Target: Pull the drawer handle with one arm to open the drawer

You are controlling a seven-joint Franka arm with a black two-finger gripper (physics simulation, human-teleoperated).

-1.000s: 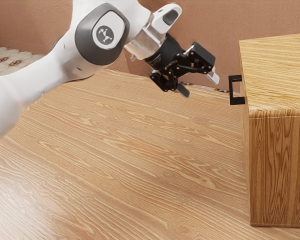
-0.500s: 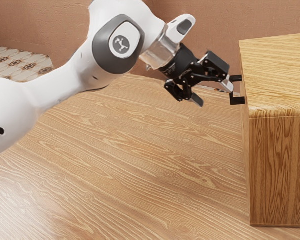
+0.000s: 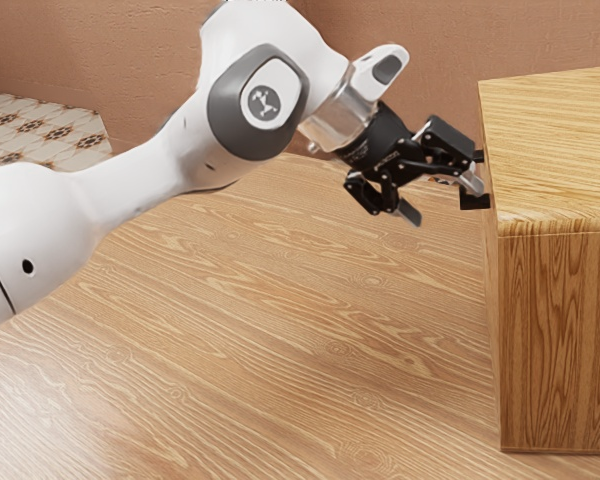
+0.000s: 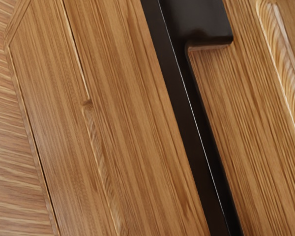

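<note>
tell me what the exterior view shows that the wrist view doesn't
From the exterior view: the white arm, its open pincer up at the front of the cabinet, whose top and side show, and the wooden table.
From the wrist view: a close look at the drawer front, with seam lines in its wood and the foot where the bar meets the panel.
In both: the black handle and the cabinet's wood grain.
</note>
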